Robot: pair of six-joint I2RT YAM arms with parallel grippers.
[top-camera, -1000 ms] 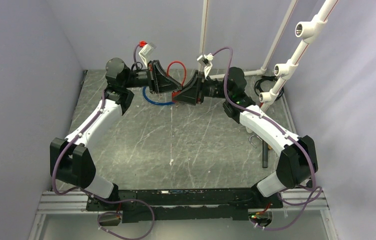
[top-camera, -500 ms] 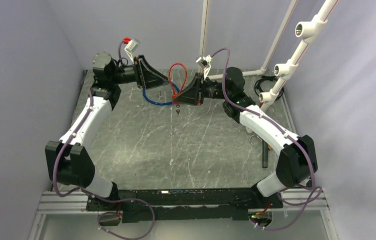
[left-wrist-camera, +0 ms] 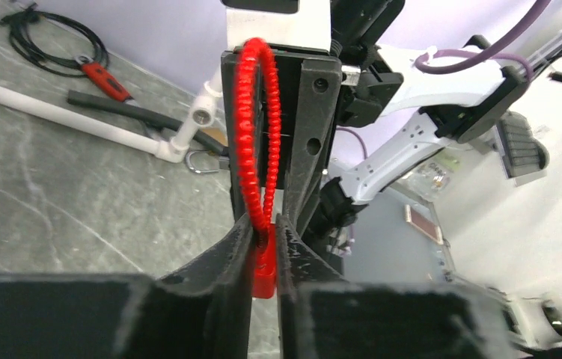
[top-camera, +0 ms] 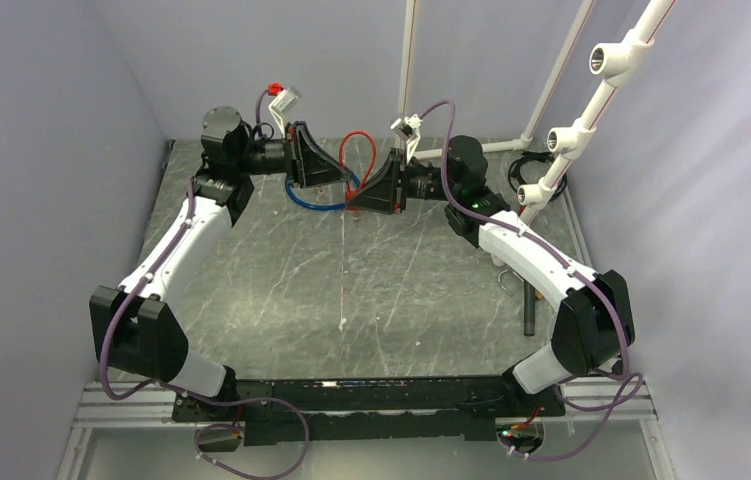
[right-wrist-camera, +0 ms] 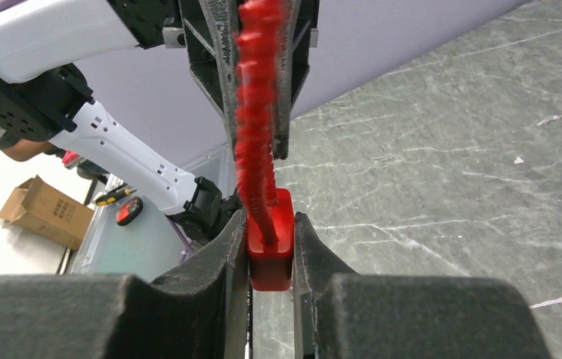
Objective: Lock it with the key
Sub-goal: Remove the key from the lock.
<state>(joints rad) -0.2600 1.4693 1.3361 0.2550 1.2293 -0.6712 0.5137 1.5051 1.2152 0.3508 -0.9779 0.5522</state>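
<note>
A red cable lock with a coiled red loop (top-camera: 356, 150) hangs above the table at the back centre, between my two grippers. My right gripper (top-camera: 355, 203) is shut on the red lock body (right-wrist-camera: 270, 250). The loop rises blurred above the right gripper (right-wrist-camera: 270, 221). My left gripper (top-camera: 342, 183) comes in from the left. In its wrist view the left gripper (left-wrist-camera: 264, 224) is shut on the red lock (left-wrist-camera: 264, 265) where the cable (left-wrist-camera: 251, 112) enters the body. The key is hidden in every view. A blue cable loop (top-camera: 313, 200) lies on the table under the left gripper.
White pipe frame (top-camera: 561, 130) stands at the back right, with a coiled black cable (top-camera: 531, 165) by its foot. A black rod (top-camera: 528, 310) and a metal clip (top-camera: 504, 283) lie beside the right arm. Purple walls close in on three sides.
The left gripper pulled back up and to the left, then returned and closed on the red lock. A small item that dangled under the lock half a second ago no longer shows. The right gripper has hardly moved.
</note>
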